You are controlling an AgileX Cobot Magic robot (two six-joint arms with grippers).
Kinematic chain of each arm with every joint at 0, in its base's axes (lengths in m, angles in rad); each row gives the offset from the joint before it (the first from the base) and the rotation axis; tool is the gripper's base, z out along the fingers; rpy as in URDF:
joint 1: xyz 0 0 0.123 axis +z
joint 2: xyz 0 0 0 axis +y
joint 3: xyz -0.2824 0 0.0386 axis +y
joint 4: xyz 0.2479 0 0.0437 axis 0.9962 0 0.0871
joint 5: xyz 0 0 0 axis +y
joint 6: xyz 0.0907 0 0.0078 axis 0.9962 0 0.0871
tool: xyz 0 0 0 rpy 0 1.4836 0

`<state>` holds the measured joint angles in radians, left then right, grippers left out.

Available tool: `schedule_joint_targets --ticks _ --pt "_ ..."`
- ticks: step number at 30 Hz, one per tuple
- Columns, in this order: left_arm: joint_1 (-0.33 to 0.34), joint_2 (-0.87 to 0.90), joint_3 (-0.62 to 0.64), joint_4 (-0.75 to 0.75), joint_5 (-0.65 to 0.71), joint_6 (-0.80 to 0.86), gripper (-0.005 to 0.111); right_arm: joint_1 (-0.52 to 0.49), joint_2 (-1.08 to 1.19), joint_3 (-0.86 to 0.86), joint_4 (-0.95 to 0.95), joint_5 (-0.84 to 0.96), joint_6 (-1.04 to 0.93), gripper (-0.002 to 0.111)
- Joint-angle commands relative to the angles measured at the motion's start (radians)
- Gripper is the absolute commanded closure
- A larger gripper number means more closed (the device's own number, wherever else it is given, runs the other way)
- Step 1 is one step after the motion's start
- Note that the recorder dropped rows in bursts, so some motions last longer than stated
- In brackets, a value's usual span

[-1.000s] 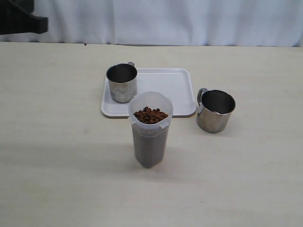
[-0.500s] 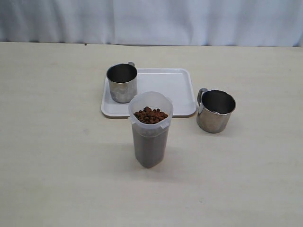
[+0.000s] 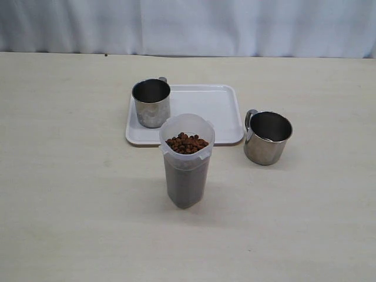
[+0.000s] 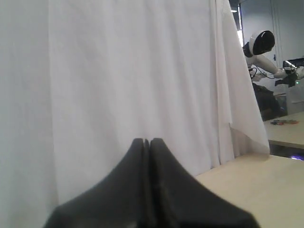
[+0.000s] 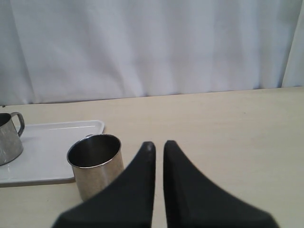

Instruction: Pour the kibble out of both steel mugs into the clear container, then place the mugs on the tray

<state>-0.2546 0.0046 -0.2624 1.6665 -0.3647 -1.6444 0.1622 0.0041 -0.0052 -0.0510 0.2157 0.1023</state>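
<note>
My left gripper (image 4: 147,140) has its black fingers pressed together on nothing and aimed at the white curtain (image 4: 118,71), so I read that arm as parked out of the way. My right gripper (image 5: 159,143) is also drawn together and empty, with only a sliver between the tips. It sits well above the pale beige table (image 3: 70,205), facing the short shiny stainless-steel mug (image 5: 95,164), which stands upright just beside the flat white rectangular plastic tray (image 5: 52,142), not on it. That mug's inside looks bare to me. The twin steel mug (image 3: 151,103) stands on the tray's left part, handle turned to the rear, which leaves the right part free for its partner. In front of the tray, apart from both mugs, the tall frosted clear plastic container (image 3: 187,170) stands upright with small brown kibble pellets (image 3: 186,143) heaped near its rim, so I judge both pours done. What remains is the off-tray mug. Its handle faces the tray, and I'd need to spread the right fingers before reaching for it.
</note>
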Motion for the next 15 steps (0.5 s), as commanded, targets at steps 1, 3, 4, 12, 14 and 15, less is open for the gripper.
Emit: schedule_joint_targets --ticks 1,3,4,12,14,15 --pt "0.0 -0.005 0.017 -0.039 -0.012 -0.008 0.107 0.003 -0.004 0.005 0.003 -0.001 -0.008 0.103" --pt "0.0 -0.005 0.049 -0.163 -0.002 0.027 0.107 0.003 -0.004 0.005 0.003 -0.001 -0.008 0.103" --pt "0.0 -0.005 0.063 -0.244 0.036 0.124 0.107 0.003 -0.004 0.005 0.003 -0.001 -0.008 0.103" --pt "-0.021 -0.005 0.229 -1.864 0.392 1.752 0.107 0.003 -0.004 0.005 0.003 -0.001 -0.008 0.103" --pt "-0.034 -0.005 0.262 -1.778 0.39 1.707 0.107 0.003 -0.004 0.005 0.003 -0.001 -0.008 0.103" --pt "-0.037 -0.005 0.262 -1.721 0.385 1.658 0.107 0.003 -0.004 0.005 0.003 -0.001 -0.008 0.103"
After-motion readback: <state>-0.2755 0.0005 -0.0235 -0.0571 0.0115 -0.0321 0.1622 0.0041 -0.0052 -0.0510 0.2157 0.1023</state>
